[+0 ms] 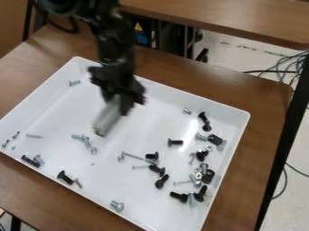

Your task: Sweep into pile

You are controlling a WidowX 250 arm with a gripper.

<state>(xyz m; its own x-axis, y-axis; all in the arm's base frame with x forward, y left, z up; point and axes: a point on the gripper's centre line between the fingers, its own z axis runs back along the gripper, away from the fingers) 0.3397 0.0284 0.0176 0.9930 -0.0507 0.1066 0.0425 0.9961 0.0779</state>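
Note:
The black gripper (123, 101) hangs over the upper left part of the white tray (142, 135), shut on a pale grey block (108, 119) that slants down to the left. Whether the block touches the tray floor, I cannot tell. Black and silver screws and nuts are scattered in the tray. The densest group, with a black bolt (208, 176) in it, lies along the right side. Near the middle are a long silver screw (138, 157) and a black screw (175, 142). Left of them lie small silver screws (86, 140), below and left of the block.
Raised walls surround the tray on a brown wooden table (265, 103). One silver screw (74, 82) lies by the upper left wall, another (117, 205) near the front edge. A black bolt (30, 161) is at the lower left. A second tabletop (241, 20) stands behind.

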